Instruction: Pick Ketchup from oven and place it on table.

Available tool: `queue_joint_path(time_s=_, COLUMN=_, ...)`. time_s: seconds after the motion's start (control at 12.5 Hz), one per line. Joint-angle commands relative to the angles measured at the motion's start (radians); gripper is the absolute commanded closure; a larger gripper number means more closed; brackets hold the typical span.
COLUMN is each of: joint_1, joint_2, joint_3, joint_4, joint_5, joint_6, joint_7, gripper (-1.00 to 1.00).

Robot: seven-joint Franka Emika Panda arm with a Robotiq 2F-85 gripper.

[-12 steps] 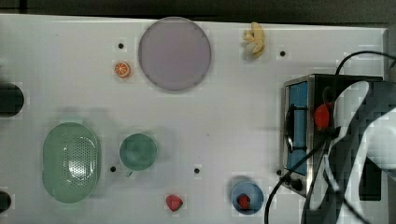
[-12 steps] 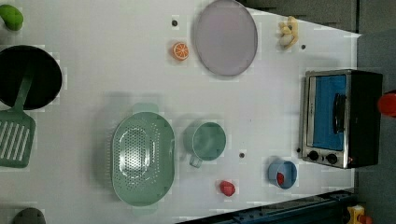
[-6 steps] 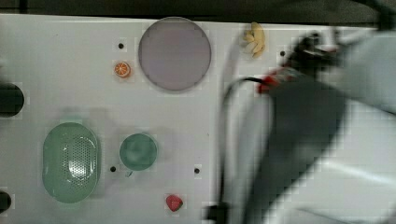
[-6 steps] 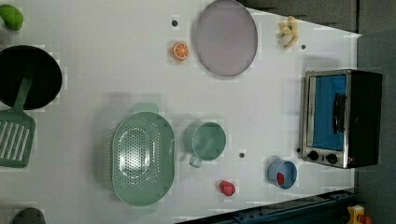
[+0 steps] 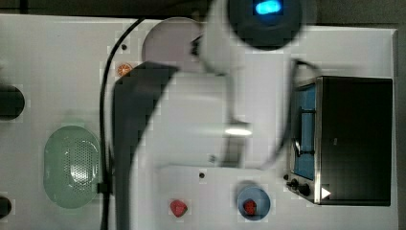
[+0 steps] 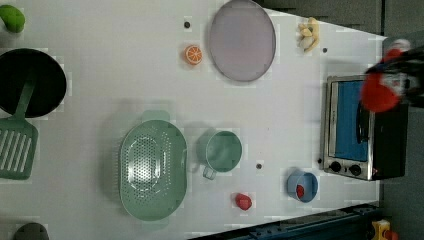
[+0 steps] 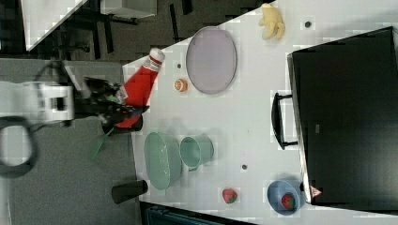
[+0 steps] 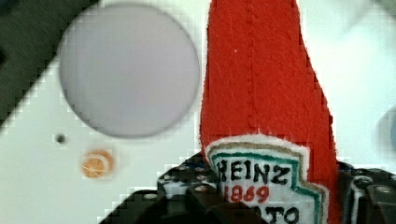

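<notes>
The ketchup (image 8: 266, 93), a red bottle with a white label, hangs in the air with my gripper (image 8: 275, 200) shut on its lower part. Beneath it lie the lilac plate (image 8: 128, 70) and an orange slice (image 8: 96, 163) on the white table (image 8: 42, 196). In the right view the ketchup (image 7: 140, 86) tilts, white cap uppermost, with the gripper (image 7: 123, 101) at the table's (image 7: 263, 117) left edge. In the left view the ketchup (image 6: 379, 94) appears in front of the oven (image 6: 365, 145). The oven (image 5: 354, 139) stands at the top view's right, its bluish door facing the table's middle.
My arm (image 5: 182, 129) covers the table's middle in the top view. A green colander (image 6: 152, 170), a green cup (image 6: 222, 151), a strawberry piece (image 6: 243, 201) and a blue bowl (image 6: 302, 186) lie along one side. A black pan (image 6: 30, 82) and spatula (image 6: 17, 147) sit at the left view's left.
The arm has swung from over the oven toward the top view's left, carrying the ketchup with it, and now hangs over the table near the lilac plate.
</notes>
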Motion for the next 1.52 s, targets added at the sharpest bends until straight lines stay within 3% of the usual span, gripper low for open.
queue_joint_path(time_s=0.08, joint_1=-0.042, joint_2=-0.001, joint_3=-0.016, joint_4=-0.210, joint_5=-0.058, joint_6=0.155, joint_7=0.027, gripper=-0.24)
queue_joint_path(time_s=0.32, joint_1=-0.041, joint_2=0.030, joint_3=-0.016, joint_4=-0.412, joint_5=-0.058, joint_6=0.334, joint_7=0.027, gripper=-0.24)
queue_joint_path(time_s=0.56, joint_1=-0.036, joint_2=0.097, joint_3=-0.015, joint_4=-0.481, joint_5=-0.058, joint_6=0.496, joint_7=0.027, gripper=-0.24)
queue_joint_path(time_s=0.8, joint_1=-0.030, joint_2=0.200, joint_3=-0.002, joint_4=-0.480, joint_5=-0.056, joint_6=0.602, joint_7=0.027, gripper=-0.25)
queue_joint_path(time_s=0.88, joint_1=-0.029, joint_2=0.203, joint_3=0.005, joint_4=-0.477, joint_5=-0.053, joint_6=0.626, joint_7=0.027, gripper=-0.76)
queue_joint_path(time_s=0.96, joint_1=-0.029, joint_2=0.189, joint_3=0.006, joint_4=-0.474, joint_5=-0.053, joint_6=0.626, joint_7=0.027, gripper=-1.00)
queue_joint_path(time_s=1.28, joint_1=-0.030, joint_2=0.067, joint_3=0.004, joint_4=-0.430, joint_5=-0.053, joint_6=0.511, joint_7=0.037, gripper=-1.00)
queue_joint_path(time_s=1.52, joint_1=-0.031, joint_2=-0.036, joint_3=0.004, joint_4=-0.288, joint_5=-0.054, joint_6=0.241, joint_7=0.037, gripper=-1.00)
